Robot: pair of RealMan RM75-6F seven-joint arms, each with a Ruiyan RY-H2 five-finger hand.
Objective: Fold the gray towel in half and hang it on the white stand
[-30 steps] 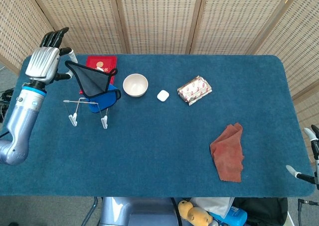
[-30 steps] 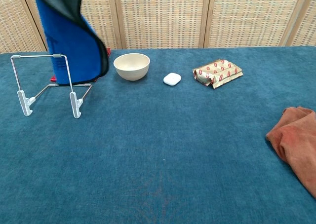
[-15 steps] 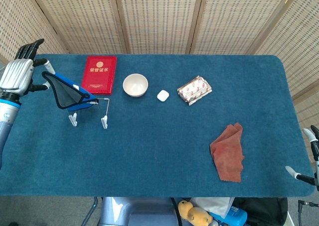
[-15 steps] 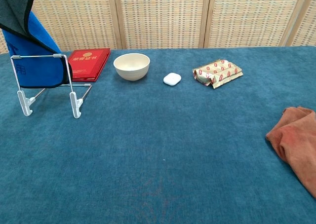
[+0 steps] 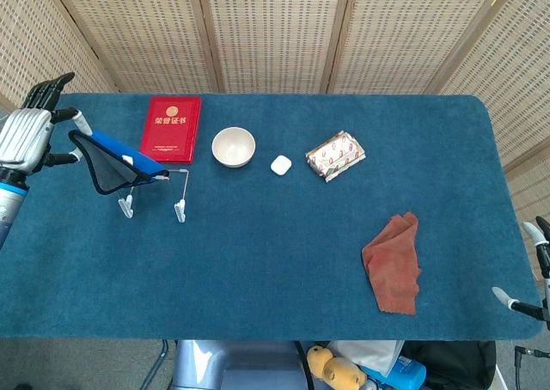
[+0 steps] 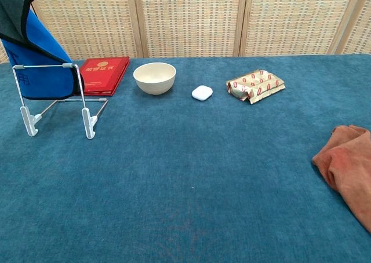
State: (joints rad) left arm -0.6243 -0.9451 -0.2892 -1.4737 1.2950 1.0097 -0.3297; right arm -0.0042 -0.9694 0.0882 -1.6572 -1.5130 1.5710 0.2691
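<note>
The folded towel (image 5: 113, 164), gray on one face and blue on the other, hangs behind the top bar of the white wire stand (image 5: 180, 204) at the table's left. Its upper corner is pinched in my left hand (image 5: 26, 137), which hovers left of the stand, off the table edge. In the chest view the towel (image 6: 36, 63) drapes behind the stand (image 6: 88, 121) and runs up out of frame; the hand is not seen there. Only spread fingertips of my right hand (image 5: 526, 270) show at the lower right edge, holding nothing.
A red booklet (image 5: 173, 128), a white bowl (image 5: 233, 146), a small white case (image 5: 280, 164) and a patterned packet (image 5: 336, 155) lie along the back of the blue table. A rust-coloured cloth (image 5: 394, 263) lies front right.
My left hand carried the towel leftward from in front of the red booklet to past the stand. The towel now hangs behind the stand's bar. The right hand stayed put.
</note>
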